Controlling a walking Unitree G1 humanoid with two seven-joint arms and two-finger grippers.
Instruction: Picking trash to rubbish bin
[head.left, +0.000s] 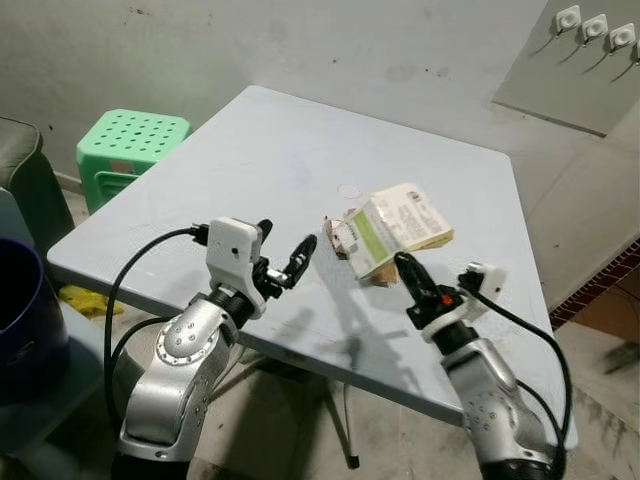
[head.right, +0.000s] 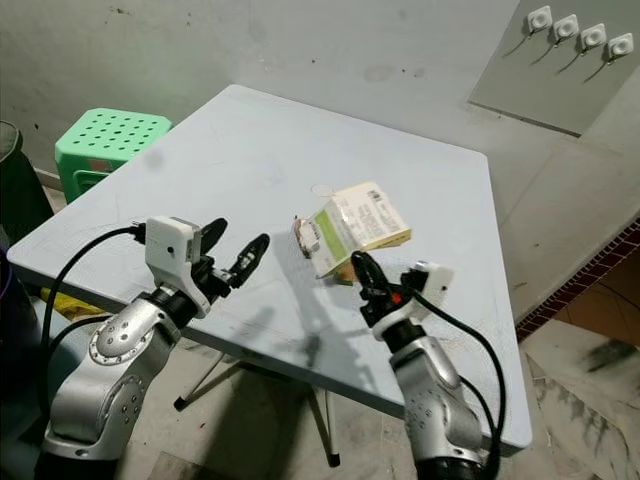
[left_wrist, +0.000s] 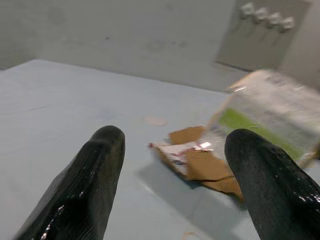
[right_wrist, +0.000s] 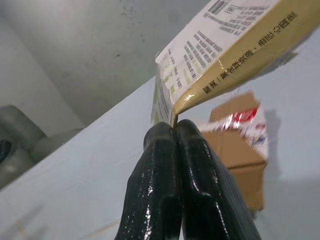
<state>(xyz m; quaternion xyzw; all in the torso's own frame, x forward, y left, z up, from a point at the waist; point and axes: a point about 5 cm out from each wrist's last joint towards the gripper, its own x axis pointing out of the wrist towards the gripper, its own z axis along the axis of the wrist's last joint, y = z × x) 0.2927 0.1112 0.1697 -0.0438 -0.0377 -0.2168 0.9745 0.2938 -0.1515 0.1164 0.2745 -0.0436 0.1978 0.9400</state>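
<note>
A pale blue-grey square table (head.left: 250, 160) fills the middle of the head views, set against a stained grey wall. Past its upper-left edge stands a green perforated plastic stool (head.left: 132, 143); a dark blue rubbish bin (head.left: 25, 315) shows at the left edge, with something yellow (head.left: 82, 298) on the floor beneath the table edge. In the upper right corner a grey panel carries a row of white wall hooks (head.left: 595, 28).

Right of centre on the table, the right gripper (head.left: 402, 266) pinches the lower corner of a flattened carton (head.left: 397, 228) printed in green, white and tan, its two fingers pressed together on the card. The carton tilts up from that corner. Just beside it, toward the left, a smaller torn brown cardboard piece with a shiny wrapper (head.left: 339, 236) lies flat on the table.

The left gripper (head.left: 283, 252) hovers left of this scrap over the near table edge, fingers spread wide and holding nothing.

The right wrist view shows what the head views cannot: the closed fingers (right_wrist: 192, 165) gripping the very edge of the carton, whose printed text panel is legible as small lines, with the brown scrap behind. The left wrist view looks between its parted fingers (left_wrist: 87, 175) at the scrap's torn edges and the blurred carton beyond.
</note>
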